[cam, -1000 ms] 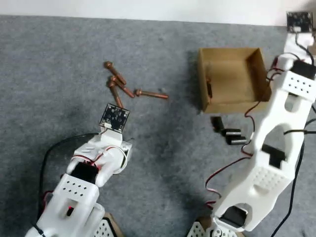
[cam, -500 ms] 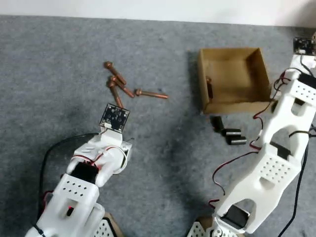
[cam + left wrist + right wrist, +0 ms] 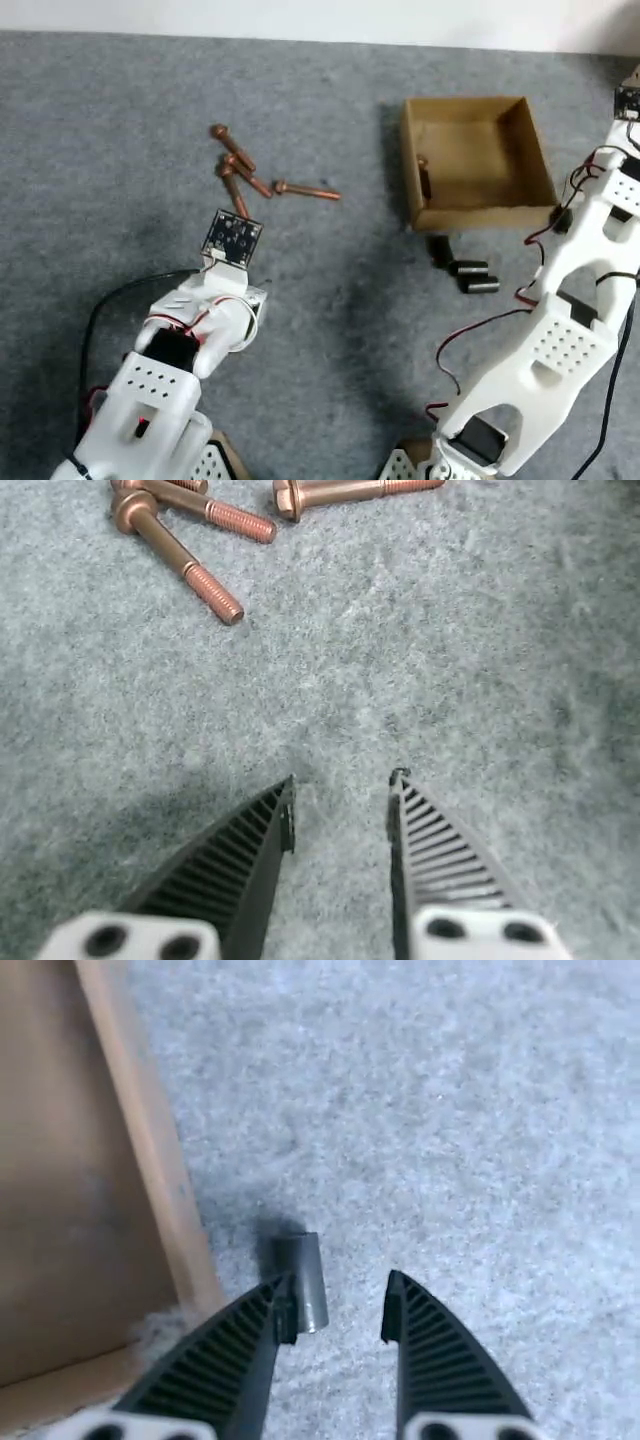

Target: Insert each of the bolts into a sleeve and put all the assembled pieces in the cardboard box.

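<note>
1. Now the right arm's fingers [image 3: 240, 1350] are open and hold nothing. They hang low over the grey tabletop [image 3: 480, 1110], right beside the outside wall of the cardboard box [image 3: 150, 1160].
2. One dark sleeve [image 3: 302, 1278] lies on the tabletop just at the fingertips. It sits by the finger on the box side, almost touching its tip, and not in the middle of the gap.
3. That sleeve looks to be lying down. Its long side points the same way the fingers point and runs about along the box wall. I think the fingers could close across its round sides, but first they should slide a little toward the box.
4. The box wall is very close, so the finger on that side might bump it.
5. Three more sleeves [image 3: 468, 268] lie close together on the tabletop, just beside the box wall that faces the arms.
6. The left arm's fingers [image 3: 240, 855] are open too, with nothing in them, over bare tabletop. The copper bolts [image 3: 235, 148] lie in a loose bunch ahead of them, a little way off.
7. The left arm is much nearer the bolts. The right arm is nearer the sleeves.
8. Something copper and dark lies inside the box by one wall. I cannot tell if it is a finished piece.
</note>
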{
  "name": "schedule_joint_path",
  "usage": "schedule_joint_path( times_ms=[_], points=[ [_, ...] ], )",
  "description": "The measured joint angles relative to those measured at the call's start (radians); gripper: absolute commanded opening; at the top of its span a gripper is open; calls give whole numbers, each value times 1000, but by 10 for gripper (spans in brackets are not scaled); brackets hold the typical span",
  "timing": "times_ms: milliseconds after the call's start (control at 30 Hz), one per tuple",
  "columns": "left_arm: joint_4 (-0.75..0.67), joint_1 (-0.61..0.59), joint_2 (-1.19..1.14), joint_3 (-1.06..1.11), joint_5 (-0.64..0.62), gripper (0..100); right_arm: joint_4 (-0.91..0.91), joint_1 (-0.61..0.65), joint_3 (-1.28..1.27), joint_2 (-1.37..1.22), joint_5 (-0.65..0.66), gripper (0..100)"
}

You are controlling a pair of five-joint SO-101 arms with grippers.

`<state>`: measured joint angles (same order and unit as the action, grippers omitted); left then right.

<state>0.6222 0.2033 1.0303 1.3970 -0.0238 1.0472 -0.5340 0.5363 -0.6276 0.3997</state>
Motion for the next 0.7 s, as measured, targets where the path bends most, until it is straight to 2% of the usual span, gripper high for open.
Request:
schedule_joint_path(
  times_ms=[233,700],
  points=[
    [0,0,0,0,0,153,-5,-8,6,-112,0,135],
    [0,0,0,0,0,153,68,0,25,-123,-2,137]
  ],
)
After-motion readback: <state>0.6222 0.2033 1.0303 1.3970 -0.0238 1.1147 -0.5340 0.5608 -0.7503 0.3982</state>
